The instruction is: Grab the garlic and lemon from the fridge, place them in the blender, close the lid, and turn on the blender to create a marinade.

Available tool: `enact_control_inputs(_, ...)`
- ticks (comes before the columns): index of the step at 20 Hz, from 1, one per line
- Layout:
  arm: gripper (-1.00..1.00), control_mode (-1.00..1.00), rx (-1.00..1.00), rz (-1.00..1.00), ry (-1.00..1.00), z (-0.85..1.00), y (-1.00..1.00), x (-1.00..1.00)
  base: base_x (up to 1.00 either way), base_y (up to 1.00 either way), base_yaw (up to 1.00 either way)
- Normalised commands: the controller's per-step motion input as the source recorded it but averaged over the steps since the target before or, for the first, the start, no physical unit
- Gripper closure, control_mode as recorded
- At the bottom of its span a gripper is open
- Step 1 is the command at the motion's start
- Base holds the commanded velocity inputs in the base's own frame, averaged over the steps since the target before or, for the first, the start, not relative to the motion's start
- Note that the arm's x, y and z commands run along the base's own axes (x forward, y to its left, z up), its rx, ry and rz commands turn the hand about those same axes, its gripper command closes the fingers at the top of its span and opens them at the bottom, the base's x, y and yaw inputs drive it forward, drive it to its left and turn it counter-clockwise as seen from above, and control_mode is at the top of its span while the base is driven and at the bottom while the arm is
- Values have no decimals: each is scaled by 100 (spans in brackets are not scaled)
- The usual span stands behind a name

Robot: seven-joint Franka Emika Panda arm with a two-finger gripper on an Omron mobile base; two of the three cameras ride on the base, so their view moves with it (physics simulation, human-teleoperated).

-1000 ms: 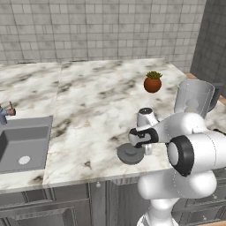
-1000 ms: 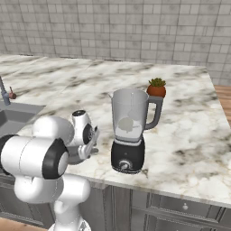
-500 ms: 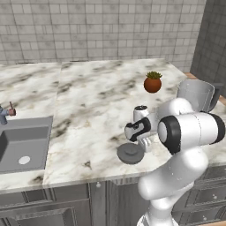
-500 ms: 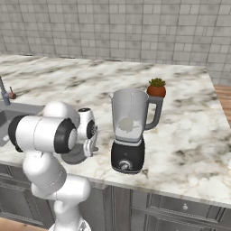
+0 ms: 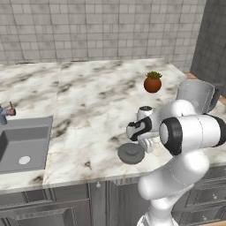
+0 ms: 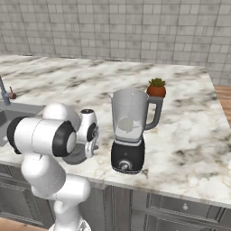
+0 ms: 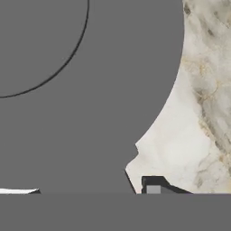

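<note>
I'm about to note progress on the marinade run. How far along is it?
Done, it seems: something pale sits inside the jar of the blender; which ingredient, or whether both, is hard to tell. In hand: the gripper is low at the lid, which lies flat on the counter beside the blender; a grip isn't clear. Left: lid onto the open jar, then the front knob.
</note>
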Motion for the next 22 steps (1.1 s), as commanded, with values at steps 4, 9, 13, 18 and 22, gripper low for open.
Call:
enact_control_inputs(4, 100, -100, 15, -11, -3, 78, -8, -4, 0, 0, 0)
enact_control_inputs(9, 100, -100, 7, -6, -7, 100, -1, -12, 0, 0, 0)
enact_control_inputs(13, 100, -100, 2, -1, -31, 99, 8, -29, 0, 0, 0)
enact_control_inputs(18, 100, -100, 0, -1, -26, 100, 27, -18, 0, 0, 0)
enact_control_inputs(22, 100, -100, 0, 0, -14, 100, 23, -23, 0, 0, 0)
